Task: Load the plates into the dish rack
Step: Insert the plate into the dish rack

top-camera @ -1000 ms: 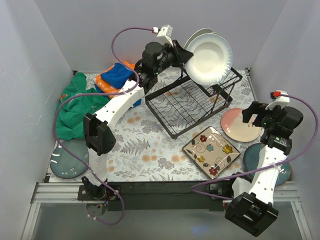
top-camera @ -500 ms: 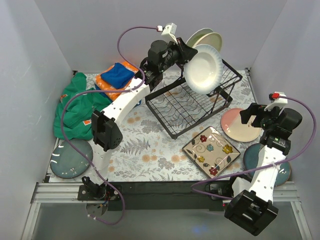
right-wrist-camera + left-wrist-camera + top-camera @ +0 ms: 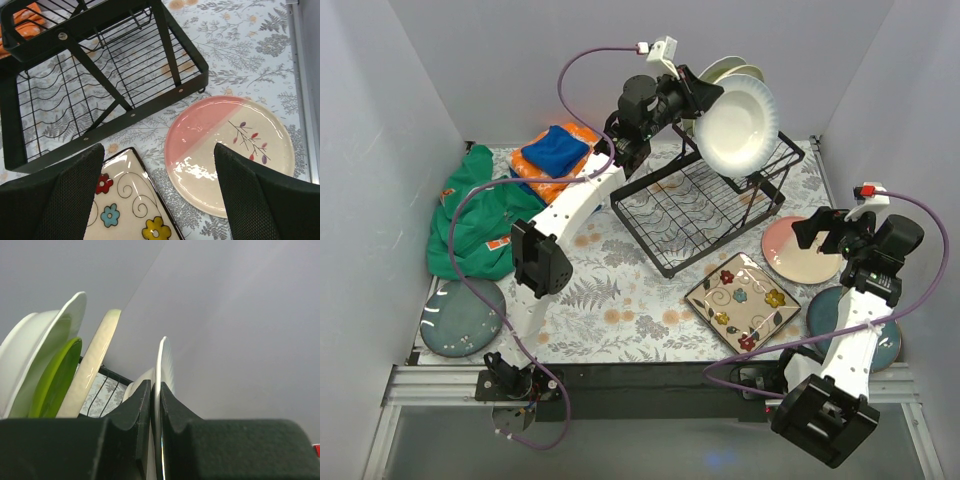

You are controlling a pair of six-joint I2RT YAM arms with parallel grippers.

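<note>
white plate [image 3: 740, 122] has shifted rightward over the dish rack [image 3: 705, 205]; left hand [image 3: 155, 395] clamps it, right hand [image 3: 159, 150] spread.

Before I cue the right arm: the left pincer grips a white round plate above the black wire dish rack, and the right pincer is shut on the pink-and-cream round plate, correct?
No: the right pincer is open above the pink-and-cream round plate, not gripping it, per the right wrist view. The rest is right.
</note>
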